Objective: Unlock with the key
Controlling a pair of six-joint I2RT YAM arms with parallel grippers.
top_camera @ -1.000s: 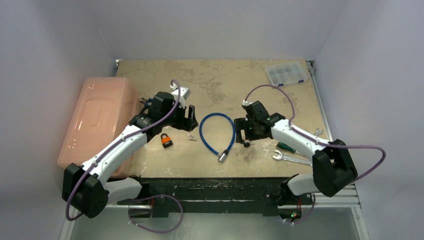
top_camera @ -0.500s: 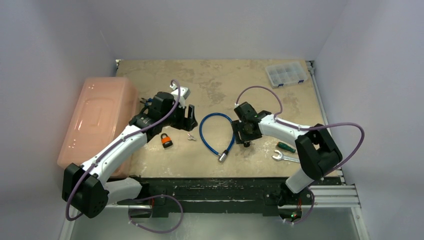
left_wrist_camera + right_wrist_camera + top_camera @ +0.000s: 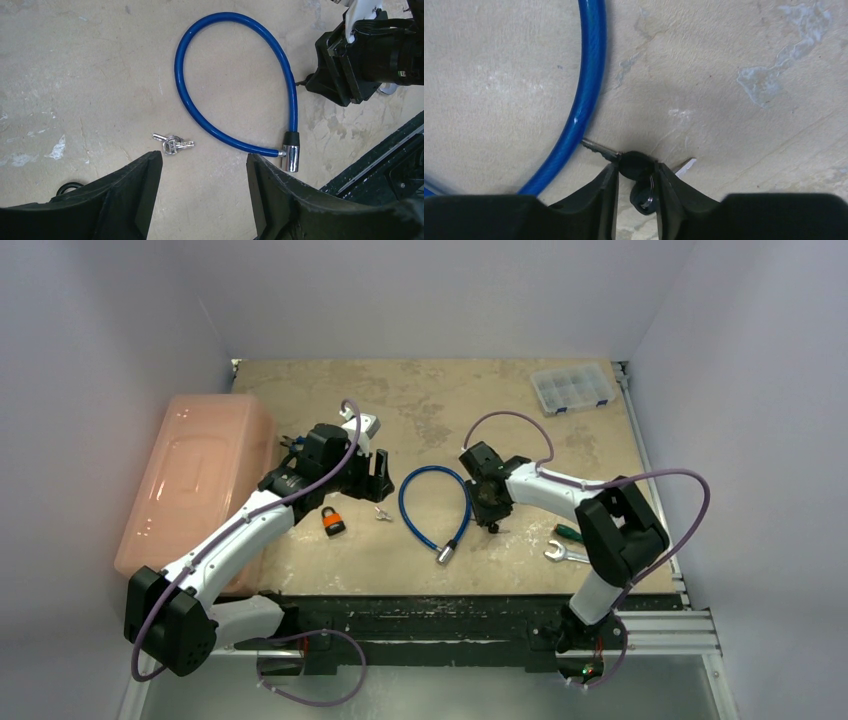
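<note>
— Well, where is the key right now?

— A black-headed key (image 3: pixel 636 164) lies on the beige table (image 3: pixel 430 400). The right gripper (image 3: pixel 636 175) is closing on its head, one jaw to each side. The key's silver blade points left toward the blue cable lock (image 3: pixel 586 95), with the tip at the cable's edge. Whether they touch I cannot tell. A second black key head (image 3: pixel 644 197) sits just below the first, between the jaws, and another silver blade pokes out to the right.

— And the lock itself?

— It lies flat in a teardrop loop at the middle of the table, between the two arms. Both runs of cable meet at a metal cylinder (image 3: pixel 291 157) at the near end of the loop.

— What about the left arm?

— The left gripper (image 3: pixel 202 195) hovers above the table with its jaws spread wide apart, holding nothing. From its wrist camera, a pair of small silver keys (image 3: pixel 172 145) lies just ahead of it, left of the cable loop and apart from it.

— Anything else around?

— An orange padlock (image 3: pixel 332 522) rests beside the left forearm, near the silver keys. A pink plastic bin (image 3: pixel 195 480) sits along the left edge. A clear compartment box (image 3: pixel 572 388) is at the far right corner. A wrench (image 3: pixel 566 555) and a green-handled screwdriver (image 3: pixel 571 533) lie near the right arm.
</note>
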